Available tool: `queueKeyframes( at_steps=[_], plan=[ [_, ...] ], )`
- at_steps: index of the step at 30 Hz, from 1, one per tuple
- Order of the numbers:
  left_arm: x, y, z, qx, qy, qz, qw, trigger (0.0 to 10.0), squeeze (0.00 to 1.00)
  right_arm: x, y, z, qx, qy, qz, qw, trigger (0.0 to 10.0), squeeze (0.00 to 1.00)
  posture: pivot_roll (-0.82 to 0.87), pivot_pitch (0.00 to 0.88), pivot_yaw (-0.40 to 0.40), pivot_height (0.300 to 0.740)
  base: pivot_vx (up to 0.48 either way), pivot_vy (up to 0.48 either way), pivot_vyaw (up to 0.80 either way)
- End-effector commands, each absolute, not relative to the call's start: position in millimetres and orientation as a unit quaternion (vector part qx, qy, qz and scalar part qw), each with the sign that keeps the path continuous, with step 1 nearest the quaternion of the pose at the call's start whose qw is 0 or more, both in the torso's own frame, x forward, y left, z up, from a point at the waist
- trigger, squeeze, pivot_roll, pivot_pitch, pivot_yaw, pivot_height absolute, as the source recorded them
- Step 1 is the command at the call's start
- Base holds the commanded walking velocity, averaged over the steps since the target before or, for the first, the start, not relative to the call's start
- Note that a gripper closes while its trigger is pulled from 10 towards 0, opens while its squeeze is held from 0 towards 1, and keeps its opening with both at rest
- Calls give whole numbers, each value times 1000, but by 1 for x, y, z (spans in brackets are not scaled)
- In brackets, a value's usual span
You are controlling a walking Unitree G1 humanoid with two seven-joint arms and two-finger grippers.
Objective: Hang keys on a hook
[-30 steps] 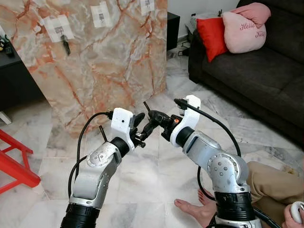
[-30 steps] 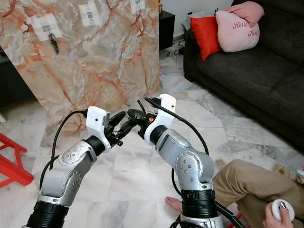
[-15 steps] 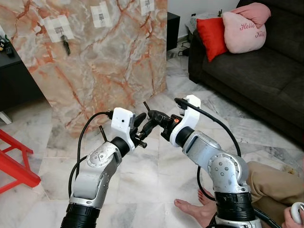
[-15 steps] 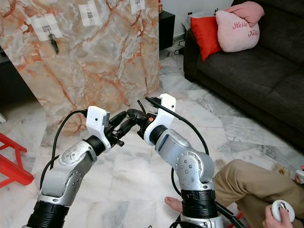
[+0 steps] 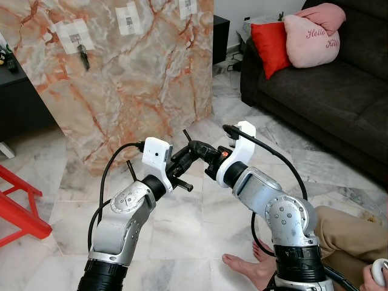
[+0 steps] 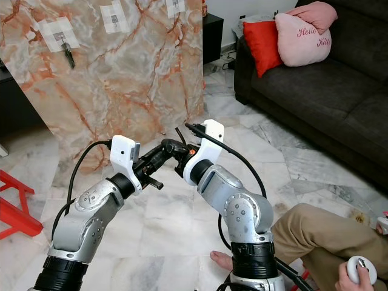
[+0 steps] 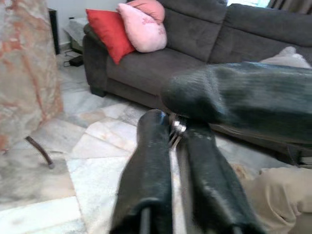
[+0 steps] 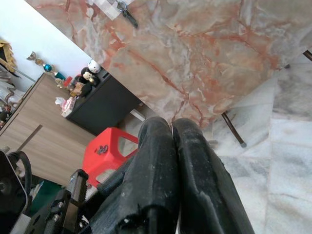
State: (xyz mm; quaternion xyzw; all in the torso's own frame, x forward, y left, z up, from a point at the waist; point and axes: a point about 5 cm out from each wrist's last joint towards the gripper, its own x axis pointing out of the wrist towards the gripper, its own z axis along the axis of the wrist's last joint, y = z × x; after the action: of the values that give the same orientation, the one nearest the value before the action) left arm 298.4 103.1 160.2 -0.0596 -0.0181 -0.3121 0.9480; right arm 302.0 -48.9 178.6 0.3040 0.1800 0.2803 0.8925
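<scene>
My two grippers meet tip to tip in front of my chest. The left gripper (image 5: 185,156) is shut, and a small metal key ring (image 7: 176,128) shows between its fingers (image 7: 151,161). The right gripper (image 5: 193,147) crosses just above it with its fingers (image 8: 156,146) pressed together, its tips at the same key ring. Ahead to the left leans a marble board (image 5: 139,79) with white hook patches (image 5: 129,17). Another bunch of keys (image 5: 83,57) hangs from the leftmost hook.
A dark sofa (image 5: 327,85) with red and pink cushions lies to the right. A person sits at lower right, bare foot (image 5: 242,264) near my right arm and a controller in hand (image 5: 377,270). A red stool (image 5: 18,209) stands at left beside a black cabinet (image 5: 21,100).
The left gripper's fingers, spread apart beside the right gripper's tips before, have come together on the key ring. The arms and the view have hardly shifted.
</scene>
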Motion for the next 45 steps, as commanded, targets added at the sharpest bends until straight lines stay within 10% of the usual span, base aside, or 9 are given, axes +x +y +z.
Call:
queueKeyframes(
  at_steps=[1,19,20,21,33,35,36,42,45],
  plan=[
    [297,107,165,-59,-31,-306,950,0,0,296,-37,181,325,182,293,881,10000,0,-32,69,-5,740,0,0,0],
    [296,108,165,-63,-30,-311,948,0,0,299,-42,180,341,178,270,883,10000,0,-31,69,-3,740,0,0,0],
    [295,108,164,-60,-29,-311,948,0,0,299,-42,180,337,174,271,885,10000,808,-32,68,-3,740,0,0,0],
    [295,108,164,-59,-28,-311,948,0,0,300,-43,181,336,171,269,886,10000,1000,-31,68,-3,740,0,0,0],
    [293,108,158,-33,-15,-321,946,0,0,317,-72,209,391,55,198,897,10000,1000,-31,69,-2,740,0,0,0],
    [292,107,157,-30,-15,-322,946,0,0,318,-75,211,395,42,191,898,10000,894,-29,69,-2,740,0,0,0],
    [292,107,157,-26,-14,-322,946,0,0,320,-84,209,383,33,165,908,10000,0,-27,68,-2,740,0,0,0],
    [294,110,157,-16,-16,-312,950,0,0,326,-122,167,306,80,61,947,10000,0,-31,67,-2,740,0,0,0],
    [298,113,160,-7,-24,-296,955,0,0,318,-156,99,114,178,4,977,10000,0,-30,57,-4,740,0,0,0]
  ],
)
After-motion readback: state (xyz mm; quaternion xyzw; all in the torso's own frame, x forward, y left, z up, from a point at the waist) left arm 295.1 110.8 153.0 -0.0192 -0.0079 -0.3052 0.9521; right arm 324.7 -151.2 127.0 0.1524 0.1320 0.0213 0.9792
